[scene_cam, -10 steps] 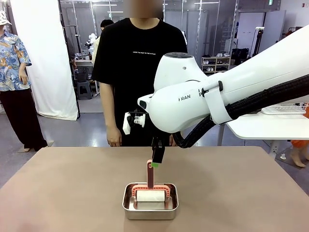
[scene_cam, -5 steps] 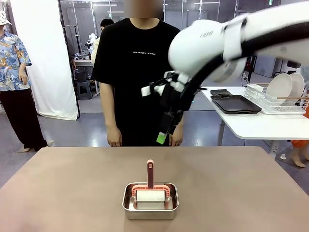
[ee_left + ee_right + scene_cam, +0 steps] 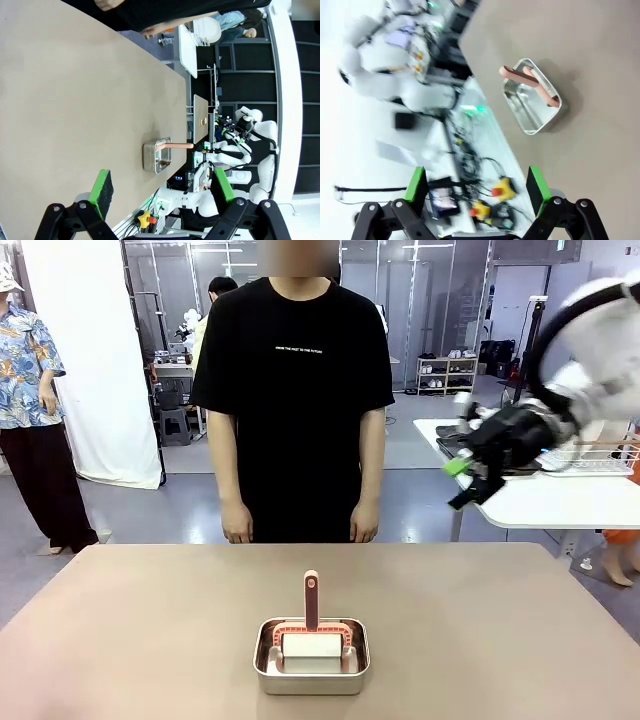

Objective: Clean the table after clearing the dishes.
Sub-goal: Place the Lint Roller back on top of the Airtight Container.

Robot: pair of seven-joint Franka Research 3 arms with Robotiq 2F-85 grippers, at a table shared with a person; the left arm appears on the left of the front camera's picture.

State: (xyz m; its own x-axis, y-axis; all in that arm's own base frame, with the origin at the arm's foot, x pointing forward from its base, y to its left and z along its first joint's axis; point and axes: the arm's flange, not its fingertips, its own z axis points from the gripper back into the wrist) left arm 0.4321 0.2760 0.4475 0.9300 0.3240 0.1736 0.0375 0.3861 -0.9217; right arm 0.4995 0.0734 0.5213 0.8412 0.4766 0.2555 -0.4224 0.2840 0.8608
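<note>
Steel pan point(image 3: 311, 657) unmoved; right gripper point(image 3: 466, 483) withdrawn rightward, open, empty.

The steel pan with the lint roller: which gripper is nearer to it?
Right, as far as the views show. The right gripper hangs off to the pan's right, above the table's far edge. The left gripper's own camera views the pan from farther off.

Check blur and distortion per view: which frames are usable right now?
Front view: right gripper smeared by motion; steel pan and table sharp. Right wrist view: background at left motion-blurred, pan fairly sharp. Left wrist view: sharp, rolled sideways, left gripper crisp, wide-angle bending at the edges.
</note>
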